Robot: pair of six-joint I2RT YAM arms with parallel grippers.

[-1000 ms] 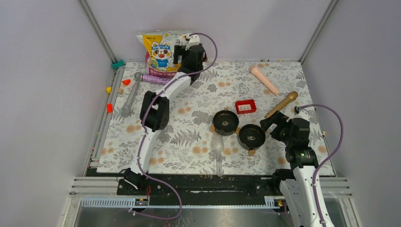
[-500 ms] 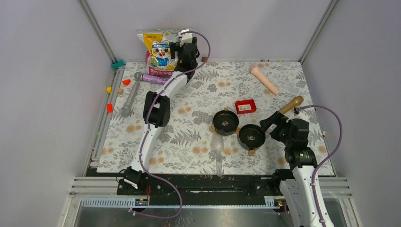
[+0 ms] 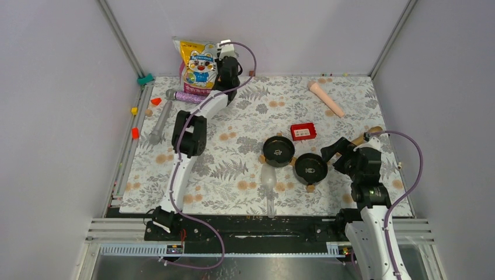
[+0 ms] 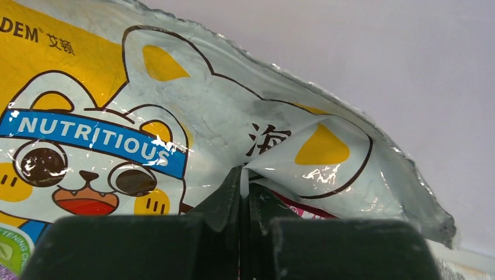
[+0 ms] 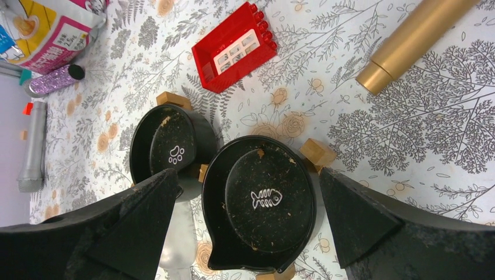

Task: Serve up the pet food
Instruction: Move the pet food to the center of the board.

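Observation:
The pet food is hidden inside a yellow-white-pink bag [image 3: 197, 65] printed with a cartoon cat, which stands against the back wall. My left gripper [image 3: 222, 63] is at the bag's right side. In the left wrist view the bag [image 4: 175, 99] fills the frame and my left gripper [image 4: 245, 178] is shut on a fold of its film. Two black bowls sit mid-table, one with a paw mark [image 3: 278, 150] and one with a fish mark [image 3: 310, 168]. My right gripper [image 5: 246, 175] hangs open above the fish bowl [image 5: 262, 201], with the paw bowl [image 5: 166, 149] to its left.
A red box [image 3: 303, 132] lies behind the bowls. A gold cylinder [image 5: 414, 41] is to their right and a pink cone [image 3: 326, 98] at the back right. A clear scoop [image 3: 269, 184] lies in front of the bowls. A grey cylinder [image 3: 160, 119] and a purple tube [image 3: 190, 97] lie at the left.
My left gripper moved slightly back at the bag's right edge and shut on it; the bag now looks narrower and turned. The right gripper did not move and stays open.

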